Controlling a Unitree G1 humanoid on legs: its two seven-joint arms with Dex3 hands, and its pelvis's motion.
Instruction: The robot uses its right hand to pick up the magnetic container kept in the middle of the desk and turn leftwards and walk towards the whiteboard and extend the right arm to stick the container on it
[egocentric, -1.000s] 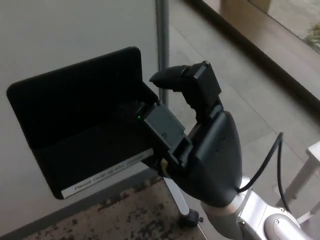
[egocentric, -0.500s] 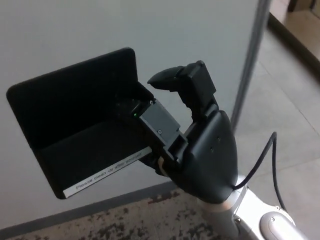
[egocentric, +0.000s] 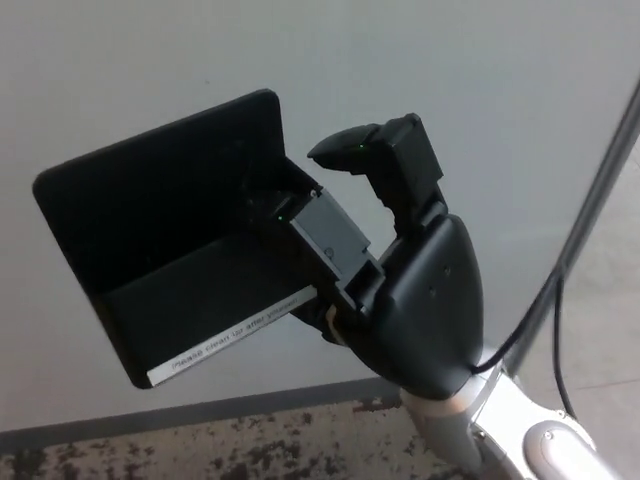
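My right hand (egocentric: 400, 270) is shut on the black magnetic container (egocentric: 170, 250), gripping its right end with fingers (egocentric: 320, 235) reaching inside and the thumb (egocentric: 370, 150) standing clear to its right. The container is an open black tray with a tall back wall and a white label strip (egocentric: 235, 335) along its front lip. It is held up tilted in front of the whiteboard (egocentric: 420, 60), which fills nearly the whole view. I cannot tell whether the container's back touches the board. My left hand does not show.
The whiteboard's grey frame post (egocentric: 590, 215) runs down at the right edge. A grey bottom rail (egocentric: 200, 410) lies under the board, with speckled floor (egocentric: 200, 455) below. A black cable (egocentric: 545, 300) loops from my right wrist.
The view has swung left: the frame post slid from the middle to the right edge, and the whiteboard now fills the picture. The hand keeps its hold on the container.
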